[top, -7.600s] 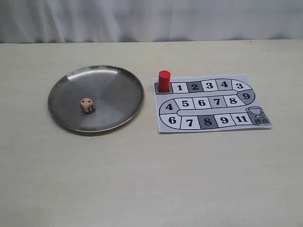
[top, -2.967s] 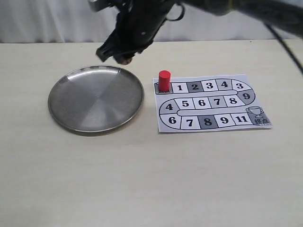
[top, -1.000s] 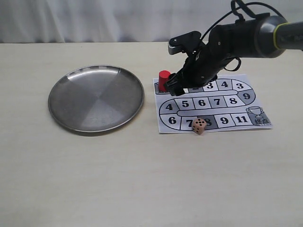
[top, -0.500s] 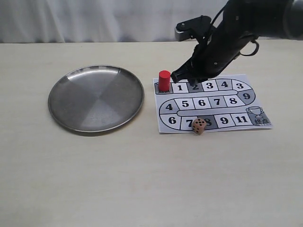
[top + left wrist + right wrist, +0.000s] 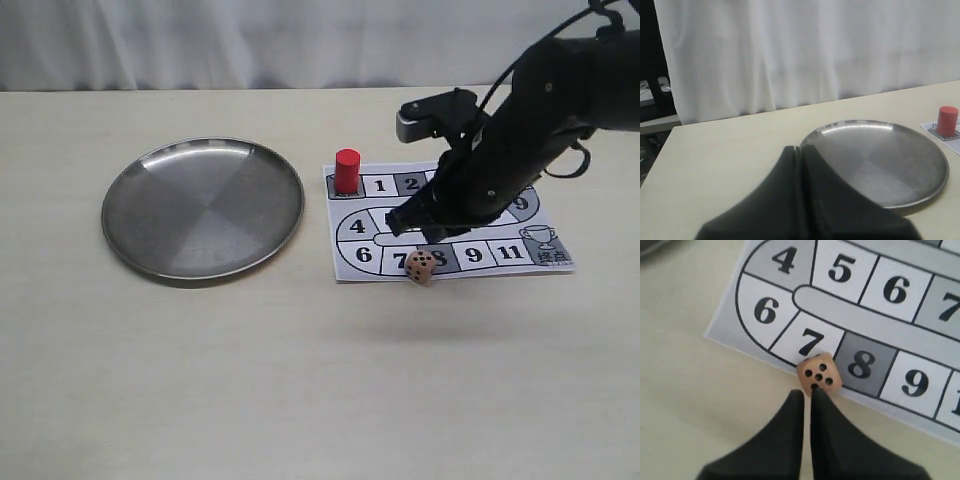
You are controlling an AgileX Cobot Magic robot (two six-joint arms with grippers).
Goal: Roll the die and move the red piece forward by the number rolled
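The die [image 5: 421,267] lies tilted at the front edge of the paper board [image 5: 365,254], by squares 7 and 8, with several black pips facing up. In the right wrist view the die [image 5: 819,374] lies just beyond the tips of my right gripper [image 5: 807,391], whose jaws are shut and hold nothing. My right gripper [image 5: 403,221] hangs over the middle of the board. The red piece [image 5: 347,171] stands upright on the start square at the board's far left corner. It also shows in the left wrist view as the red piece [image 5: 947,120]. My left gripper [image 5: 801,148] is shut and holds nothing.
A round steel plate [image 5: 203,207] lies left of the board, with nothing in it; the plate [image 5: 875,160] is just beyond my left gripper. A white curtain runs along the table's far edge. The right arm hides squares 3 and 4 in the far row and 5 to 8 in the middle row of the board.
My right arm has moved from above squares 1 and 2, near the red piece, toward the front of the board, closer to the die. Die and red piece have not moved.
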